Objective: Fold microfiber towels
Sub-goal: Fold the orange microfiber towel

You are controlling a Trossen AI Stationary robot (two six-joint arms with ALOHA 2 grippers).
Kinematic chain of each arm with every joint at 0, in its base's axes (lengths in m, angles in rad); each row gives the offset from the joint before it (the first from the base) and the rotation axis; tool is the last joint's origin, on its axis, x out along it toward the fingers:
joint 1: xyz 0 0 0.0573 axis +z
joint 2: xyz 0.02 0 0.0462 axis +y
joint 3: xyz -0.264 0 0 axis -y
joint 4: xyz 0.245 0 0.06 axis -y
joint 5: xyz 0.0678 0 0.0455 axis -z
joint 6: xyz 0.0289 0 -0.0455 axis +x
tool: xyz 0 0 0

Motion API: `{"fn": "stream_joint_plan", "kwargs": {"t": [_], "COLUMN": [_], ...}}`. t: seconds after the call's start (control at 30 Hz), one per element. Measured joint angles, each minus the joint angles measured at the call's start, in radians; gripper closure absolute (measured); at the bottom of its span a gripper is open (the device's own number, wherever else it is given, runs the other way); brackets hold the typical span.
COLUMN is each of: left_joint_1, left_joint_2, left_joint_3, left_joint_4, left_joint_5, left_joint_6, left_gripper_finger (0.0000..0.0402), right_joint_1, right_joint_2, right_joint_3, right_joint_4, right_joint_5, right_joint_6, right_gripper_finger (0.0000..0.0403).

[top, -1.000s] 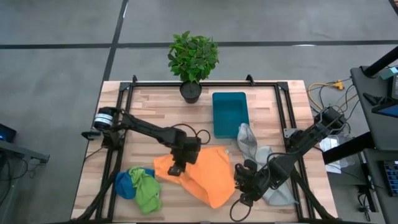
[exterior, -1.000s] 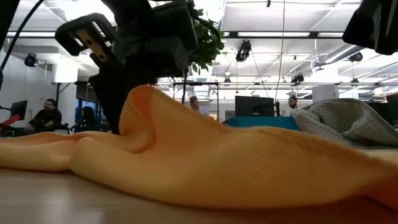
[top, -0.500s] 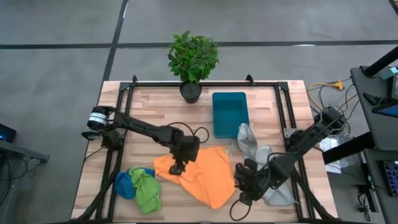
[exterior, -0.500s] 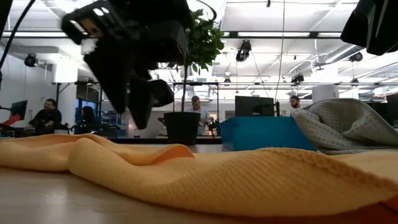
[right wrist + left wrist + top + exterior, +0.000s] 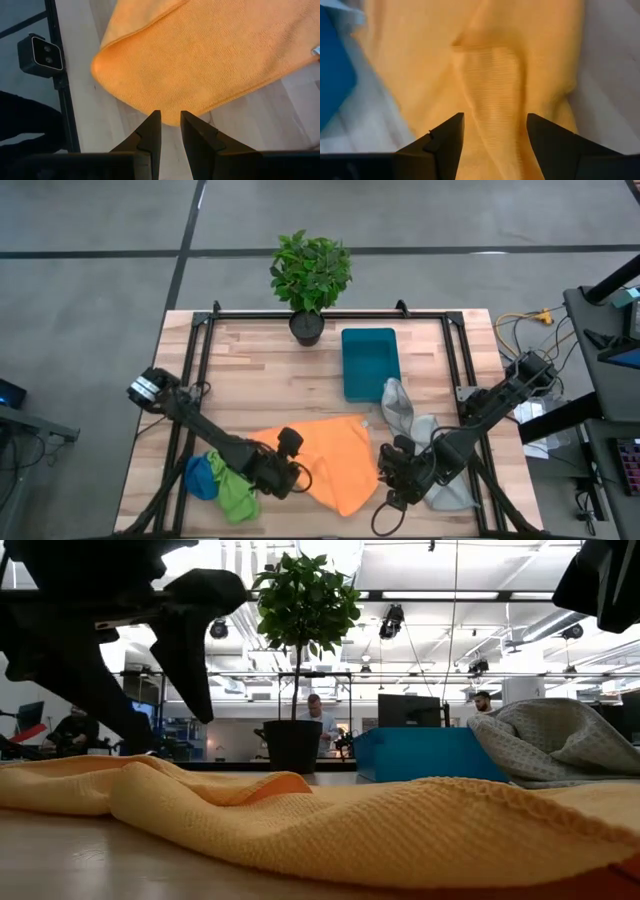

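The orange towel (image 5: 330,462) lay spread and rumpled at the table's near middle, apparently only part folded; the left gripper (image 5: 495,145) hung over its left edge with its fingers apart, holding nothing; the right gripper (image 5: 168,131) hovered by its right corner, fingers narrowly apart and empty. The lime green towel (image 5: 236,490) and blue towel (image 5: 200,477) sat bunched together at the near left (untouched, by the look); the grey towel (image 5: 415,430) lay crumpled on the right, beside the teal bin (image 5: 369,362); most of the folding seemed left.
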State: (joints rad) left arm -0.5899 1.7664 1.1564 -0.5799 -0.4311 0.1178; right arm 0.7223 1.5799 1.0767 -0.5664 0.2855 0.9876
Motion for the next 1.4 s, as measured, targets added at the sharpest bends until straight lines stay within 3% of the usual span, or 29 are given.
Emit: {"fn": "stream_joint_plan", "kwargs": {"t": [0.63, 0.83, 0.97, 1.2, 1.4], "left_joint_1": [0.012, 0.017, 0.040, 0.047, 0.048], "left_joint_2": [0.000, 0.000, 0.000, 0.000, -0.004], "left_joint_3": [-0.047, -0.053, -0.048, -0.026, -0.017], "left_joint_4": [0.004, 0.007, 0.024, 0.060, 0.035], "left_joint_5": [0.010, -0.059, -0.029, 0.074, 0.084], "left_joint_6": [0.081, 0.083, 0.074, 0.072, -0.028], "left_gripper_finger": [0.0199, 0.0205, 0.0254, 0.0385, 0.0399], "right_joint_1": [0.002, 0.002, 0.002, 0.002, 0.001], "right_joint_2": [-0.002, -0.002, -0.002, -0.002, -0.002], "right_joint_3": [0.000, 0.000, 0.000, 0.000, 0.000], "right_joint_4": [-0.006, -0.006, -0.004, 0.002, 0.004], "right_joint_5": [0.000, 0.000, 0.003, 0.005, 0.007], "right_joint_6": [0.006, 0.015, 0.015, 0.011, 0.011], "right_gripper_finger": [0.0334, 0.0334, 0.0334, 0.0334, 0.0334]}}
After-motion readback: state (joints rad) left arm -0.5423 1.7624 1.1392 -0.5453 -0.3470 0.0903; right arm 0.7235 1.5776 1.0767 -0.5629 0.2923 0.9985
